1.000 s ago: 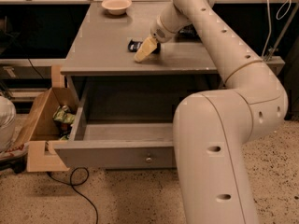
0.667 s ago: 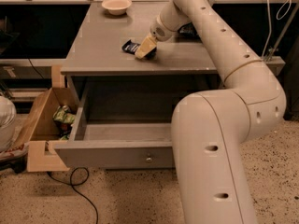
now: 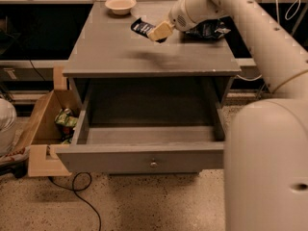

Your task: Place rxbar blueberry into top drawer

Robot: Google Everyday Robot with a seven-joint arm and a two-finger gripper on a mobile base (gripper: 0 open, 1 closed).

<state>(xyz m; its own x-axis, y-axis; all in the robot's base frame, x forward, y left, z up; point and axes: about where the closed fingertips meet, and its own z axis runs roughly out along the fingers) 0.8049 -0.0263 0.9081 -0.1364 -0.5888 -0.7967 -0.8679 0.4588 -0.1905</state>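
Observation:
My gripper (image 3: 158, 32) hangs above the grey tabletop (image 3: 115, 52), near its back middle, and is shut on the rxbar blueberry (image 3: 142, 27), a small dark navy bar with pale lettering that sticks out to the left of the tan fingers (image 3: 161, 30). The bar is lifted clear of the tabletop, with its shadow on the surface below. The top drawer (image 3: 144, 157) is pulled wide open below the tabletop, its grey front panel with a small round knob (image 3: 153, 164) facing me. The drawer's inside looks empty.
A pale bowl (image 3: 120, 5) sits at the back of the tabletop. A wrinkly dark blue bag (image 3: 208, 30) lies behind my arm at the back right. A tan cardboard box (image 3: 45, 124) holding a green packet stands left of the drawer. A black cable lies on the speckled floor.
My gripper has risen off the tabletop with the bar held in it and shifted a little right; the bar was lying on the surface a second ago.

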